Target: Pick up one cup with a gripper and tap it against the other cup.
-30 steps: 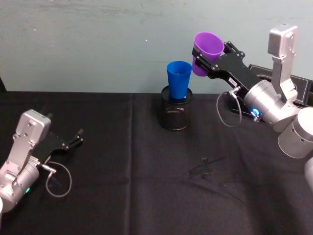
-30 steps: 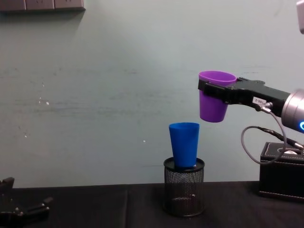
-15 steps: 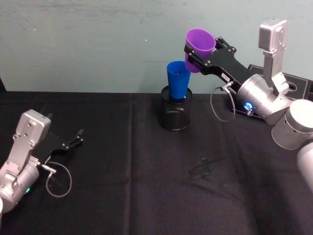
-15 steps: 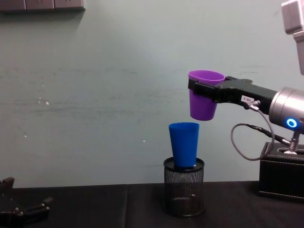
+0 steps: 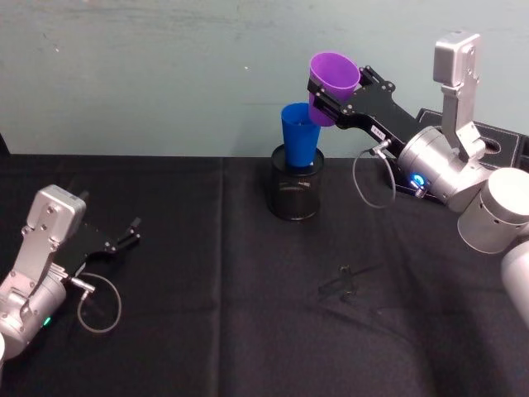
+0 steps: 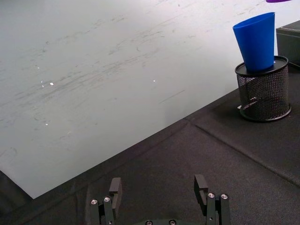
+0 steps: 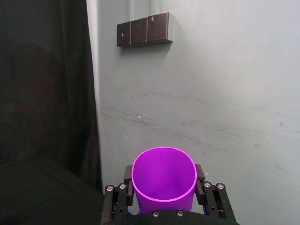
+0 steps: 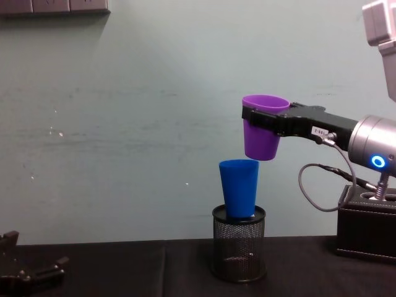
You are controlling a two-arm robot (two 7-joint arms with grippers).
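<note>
The right gripper (image 5: 325, 98) is holding the purple cup (image 5: 333, 77) in the air, its jaws clamping the cup's sides just under the rolled rim, as the right wrist view shows plainly (image 7: 163, 174). The cup is sitting upright in the grip, mouth up. It is hanging just above and slightly to the right of the blue cup (image 5: 299, 135), which is standing, leaning a little, on top of the black mesh holder (image 5: 296, 196) at the back of the black-clothed table (image 5: 231, 314). From the chest view the purple base (image 8: 260, 141) is meeting the blue rim (image 8: 238, 187) at about the same height, but whether they are actually touching is hard to tell. The left gripper (image 5: 130, 232) is hovering low over the cloth at the left (well apart from both cups), its fingers (image 6: 115, 187) standing spread with nothing between them.
</note>
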